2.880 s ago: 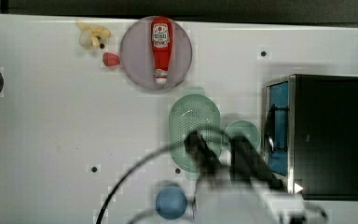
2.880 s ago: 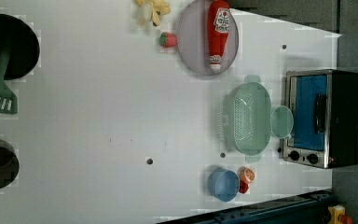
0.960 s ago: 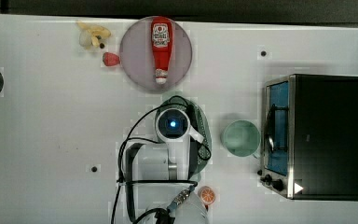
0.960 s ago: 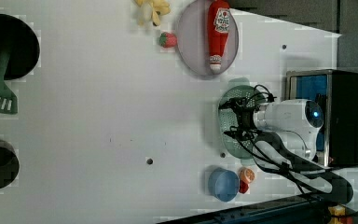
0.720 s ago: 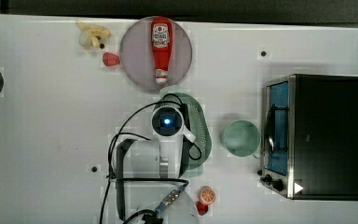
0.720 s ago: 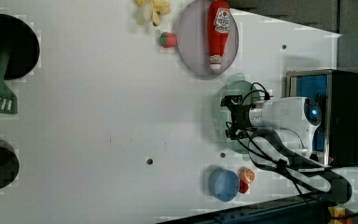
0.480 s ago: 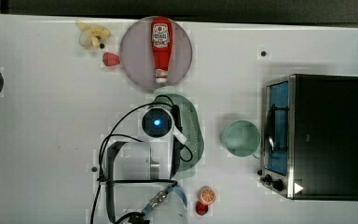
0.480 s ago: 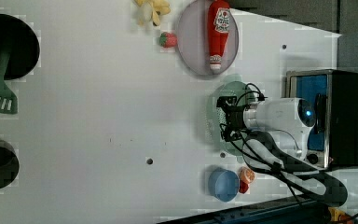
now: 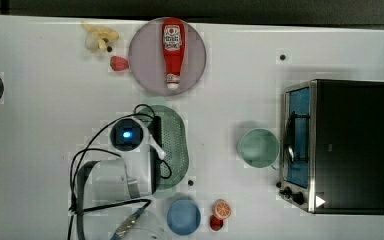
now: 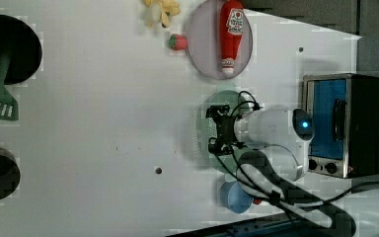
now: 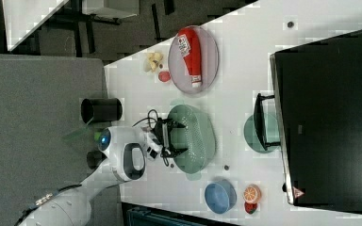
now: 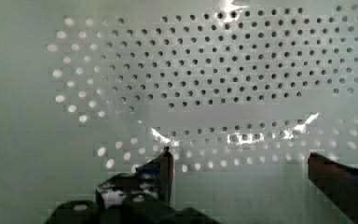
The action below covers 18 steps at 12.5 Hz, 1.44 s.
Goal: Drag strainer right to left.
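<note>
The pale green oval strainer [image 9: 175, 145] lies in the middle of the white table, below the plate in the top view. My arm hangs over the strainer's left half in the top view. My gripper [image 10: 212, 128] is open, its two fingers spread wide and lowered into the strainer's bowl [image 10: 201, 134]. In the right view the gripper [image 11: 181, 138] reaches into the strainer [image 11: 200, 136] from the right view's left. The wrist view looks onto the strainer's perforated floor [image 12: 223, 74], with one fingertip [image 12: 165, 168] and the other at the edge, and nothing gripped between them.
A round mint cup [image 9: 258, 147] stands between the strainer and the toaster oven [image 9: 337, 145]. A blue bowl [image 9: 183, 216], an orange slice [image 9: 222, 208] and a plate [image 9: 145, 55] with a ketchup bottle [image 9: 171, 45] lie close by. The table stretches bare to the top view's left.
The arm came down into the strainer, then moved to the top view's left. The strainer slid with it, away from the mint cup. The jaws stayed open.
</note>
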Available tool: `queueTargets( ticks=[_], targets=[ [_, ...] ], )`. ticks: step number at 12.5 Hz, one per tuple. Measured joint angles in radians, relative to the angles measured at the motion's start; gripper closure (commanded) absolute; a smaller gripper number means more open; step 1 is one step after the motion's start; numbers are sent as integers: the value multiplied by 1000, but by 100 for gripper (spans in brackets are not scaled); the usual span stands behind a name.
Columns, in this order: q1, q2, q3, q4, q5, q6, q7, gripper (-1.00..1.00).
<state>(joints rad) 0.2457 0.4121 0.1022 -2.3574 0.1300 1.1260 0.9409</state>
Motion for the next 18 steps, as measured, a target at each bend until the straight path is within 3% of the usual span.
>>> queueTargets(
  ticks=[3, 10, 18],
  targets=[
    [99, 28, -31, 18, 6, 23, 83, -100],
    [197, 115, -18, 219, 55, -50, 163, -100],
    [275, 193, -31, 344, 88, -75, 233, -100]
  ],
)
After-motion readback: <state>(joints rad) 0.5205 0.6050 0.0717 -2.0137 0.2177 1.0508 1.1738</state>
